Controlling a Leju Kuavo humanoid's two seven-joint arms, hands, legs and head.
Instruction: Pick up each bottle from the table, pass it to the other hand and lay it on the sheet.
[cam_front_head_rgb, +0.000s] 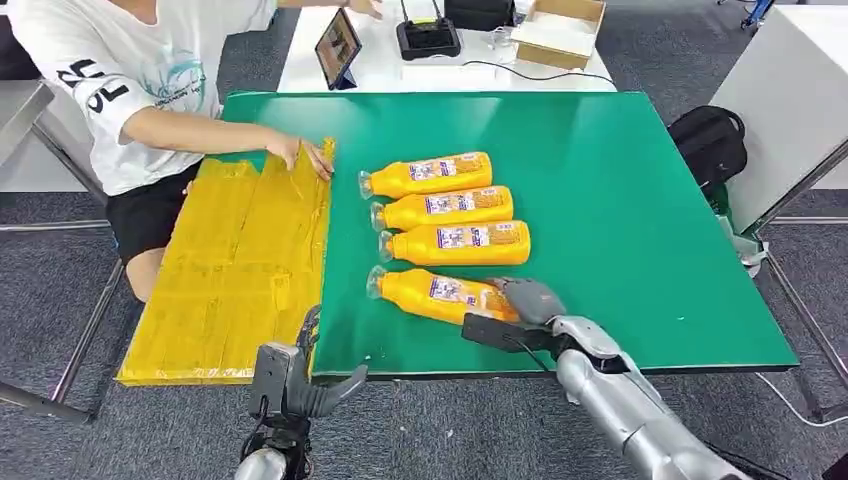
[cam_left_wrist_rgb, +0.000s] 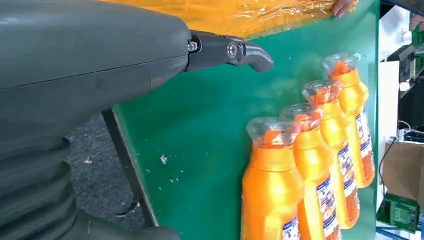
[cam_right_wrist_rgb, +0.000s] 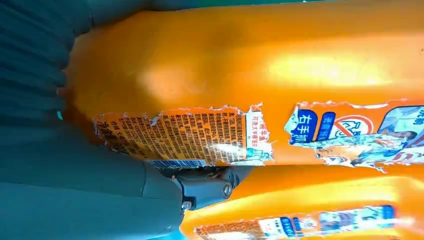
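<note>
The right hand (cam_front_head_rgb: 522, 298) clasps the base of the nearest bottle (cam_front_head_rgb: 435, 295) on the green table (cam_front_head_rgb: 640, 200); the left hand (cam_front_head_rgb: 300, 375) hangs spread and empty at the near edge, beside the yellow sheet (cam_front_head_rgb: 240, 270).

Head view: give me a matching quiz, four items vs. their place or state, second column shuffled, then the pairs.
Column one:
1. nearest bottle
2. yellow sheet
3. left robot hand
4. black backpack

Column two:
A. on the floor off the table's right edge
B. empty, fingers apart, at the table's near edge
C. under the right robot hand at its base end
D. spread over the table's left side, a person's hand on its far corner

Pairs: 1-C, 2-D, 3-B, 4-A
</note>
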